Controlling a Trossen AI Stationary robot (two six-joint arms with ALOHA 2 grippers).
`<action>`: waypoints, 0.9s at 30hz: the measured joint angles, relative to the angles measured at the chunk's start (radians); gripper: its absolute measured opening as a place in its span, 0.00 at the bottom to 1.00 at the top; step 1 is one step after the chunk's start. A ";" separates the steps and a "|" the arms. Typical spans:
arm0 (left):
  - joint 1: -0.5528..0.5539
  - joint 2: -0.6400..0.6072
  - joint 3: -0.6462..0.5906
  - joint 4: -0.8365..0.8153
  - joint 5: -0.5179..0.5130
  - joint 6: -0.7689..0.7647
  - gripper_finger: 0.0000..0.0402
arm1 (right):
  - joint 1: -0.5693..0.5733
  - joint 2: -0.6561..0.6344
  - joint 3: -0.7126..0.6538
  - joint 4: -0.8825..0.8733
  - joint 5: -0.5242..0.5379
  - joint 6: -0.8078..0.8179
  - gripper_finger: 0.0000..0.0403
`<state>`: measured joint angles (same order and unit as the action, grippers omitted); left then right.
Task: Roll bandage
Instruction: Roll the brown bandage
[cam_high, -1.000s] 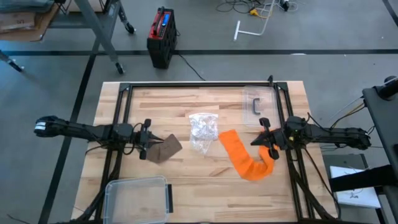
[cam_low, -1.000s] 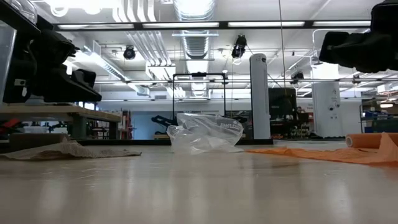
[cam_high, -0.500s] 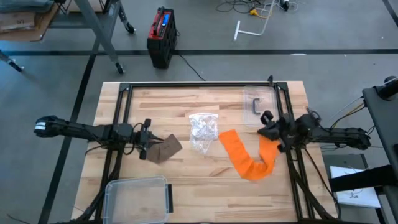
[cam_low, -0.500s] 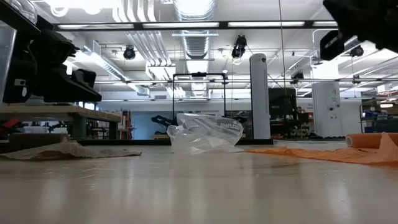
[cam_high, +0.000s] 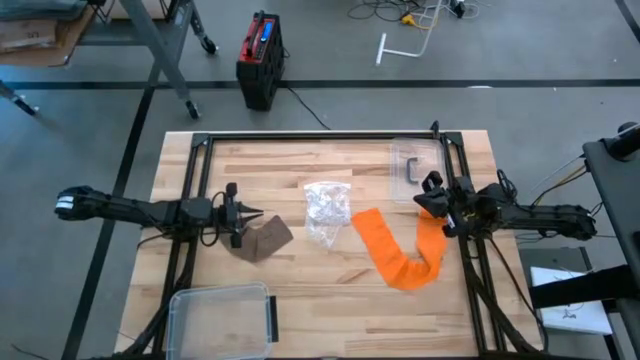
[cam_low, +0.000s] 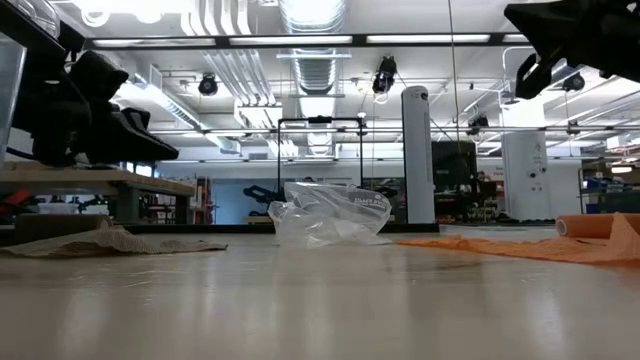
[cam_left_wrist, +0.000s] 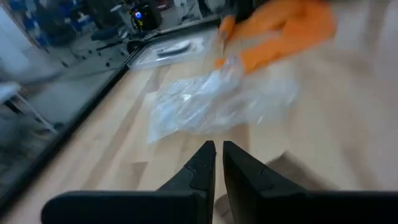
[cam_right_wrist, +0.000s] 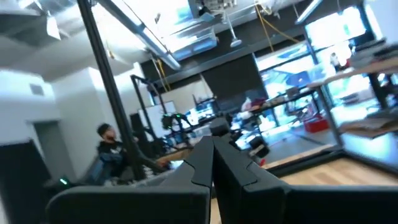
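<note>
The orange bandage lies unrolled in a V on the table's right half, and shows in the low view as a flat strip with a thicker raised part at its right. My right gripper is shut and hangs high above the bandage's right arm, tipped upward; it holds nothing. My left gripper is shut over the table's left half, raised above a brown cloth that lies flat. In the left wrist view its fingers point toward a clear plastic bag.
A crumpled clear plastic bag lies mid-table between the grippers. A clear lid with a handle lies at the far right. A clear lidded box stands at the near left edge. A black frame borders the table. A person shows in the room beyond.
My right gripper has risen off the bandage's right arm, tipped its fingers upward and rolled about its own axis, staying shut; the bandage lies where it was. My left gripper has swung its fingers a little toward the far edge, staying shut above the brown cloth.
</note>
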<state>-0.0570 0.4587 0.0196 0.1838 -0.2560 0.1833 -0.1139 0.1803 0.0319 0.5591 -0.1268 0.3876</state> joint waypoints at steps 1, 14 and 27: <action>0.000 0.000 0.000 0.020 0.022 -0.072 0.06 | 0.000 0.006 0.000 -0.001 0.007 -0.018 0.00; 0.002 0.052 0.000 0.660 0.028 -0.346 0.06 | 0.000 0.238 0.008 0.081 0.255 -0.109 0.14; 0.003 0.272 0.377 -0.119 -0.167 -0.397 0.27 | 0.000 0.514 0.240 0.059 0.248 -0.228 0.47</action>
<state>-0.0544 0.7310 0.3970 0.0651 -0.4229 -0.2141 -0.1135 0.6943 0.2720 0.6177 0.1215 0.1595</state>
